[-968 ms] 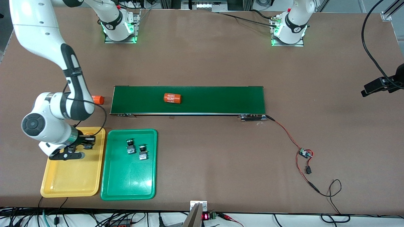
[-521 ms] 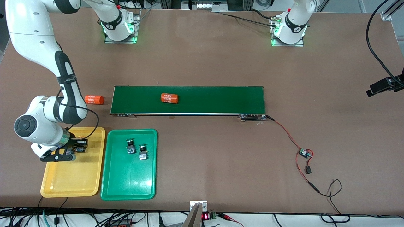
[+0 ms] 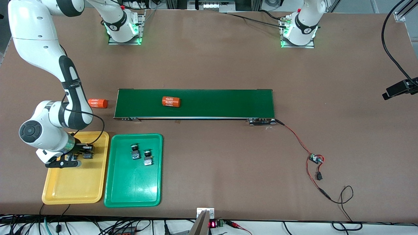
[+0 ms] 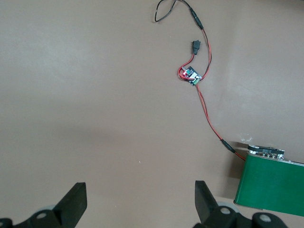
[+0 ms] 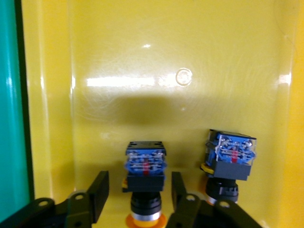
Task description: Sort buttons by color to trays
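Note:
My right gripper (image 5: 139,180) (image 3: 85,152) is down in the yellow tray (image 3: 75,186) (image 5: 166,71). It stands open around a yellow button (image 5: 145,164) that lies on the tray floor, with a gap at each finger. A second yellow button (image 5: 231,159) lies beside it in the same tray. Two green buttons (image 3: 134,151) (image 3: 148,157) lie in the green tray (image 3: 134,191), which adjoins the yellow one. My left gripper (image 4: 140,190) hangs open and empty over bare table by the conveyor's end, toward the left arm's end of the table.
A long dark-green conveyor belt (image 3: 212,103) (image 4: 270,187) crosses the middle and carries an orange "4680" cylinder (image 3: 171,101). Another orange cylinder (image 3: 97,103) lies on the table off the belt's end. Red wires run to a small circuit board (image 3: 316,158) (image 4: 191,75).
My right gripper has opened and let go of the yellow button in the yellow tray. The cylinder on the belt has moved toward the right arm's end.

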`<state>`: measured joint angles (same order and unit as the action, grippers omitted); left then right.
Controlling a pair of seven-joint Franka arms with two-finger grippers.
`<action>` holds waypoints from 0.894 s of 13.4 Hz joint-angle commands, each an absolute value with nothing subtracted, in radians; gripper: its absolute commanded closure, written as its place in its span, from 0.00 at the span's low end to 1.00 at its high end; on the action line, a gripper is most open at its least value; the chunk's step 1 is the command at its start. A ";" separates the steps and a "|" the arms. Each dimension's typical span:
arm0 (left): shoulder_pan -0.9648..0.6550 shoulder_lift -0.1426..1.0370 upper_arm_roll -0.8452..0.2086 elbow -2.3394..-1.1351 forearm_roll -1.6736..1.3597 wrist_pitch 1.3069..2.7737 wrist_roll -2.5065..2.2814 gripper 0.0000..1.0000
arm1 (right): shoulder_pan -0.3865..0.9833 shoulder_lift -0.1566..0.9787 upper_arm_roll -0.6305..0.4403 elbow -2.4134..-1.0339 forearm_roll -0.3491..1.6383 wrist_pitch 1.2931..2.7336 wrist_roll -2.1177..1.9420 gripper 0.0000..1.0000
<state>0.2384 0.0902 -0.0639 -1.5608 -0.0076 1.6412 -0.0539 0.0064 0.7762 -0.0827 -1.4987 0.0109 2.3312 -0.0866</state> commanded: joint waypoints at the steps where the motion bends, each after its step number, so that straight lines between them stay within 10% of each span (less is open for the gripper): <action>1: 0.264 0.086 -0.064 -1.545 -0.012 1.635 -0.046 0.00 | 0.009 0.761 -0.069 -1.480 0.048 2.316 -0.097 0.00; 12: 0.253 0.063 -0.195 -1.537 -0.009 1.531 -0.048 0.00 | 0.067 0.310 -0.071 -1.488 0.034 1.636 -0.057 0.00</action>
<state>0.2472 0.0800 -0.1765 -1.5496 -0.0076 1.5505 -0.0539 0.0652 0.4023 -0.0727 -1.4566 0.0332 1.7280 -0.0670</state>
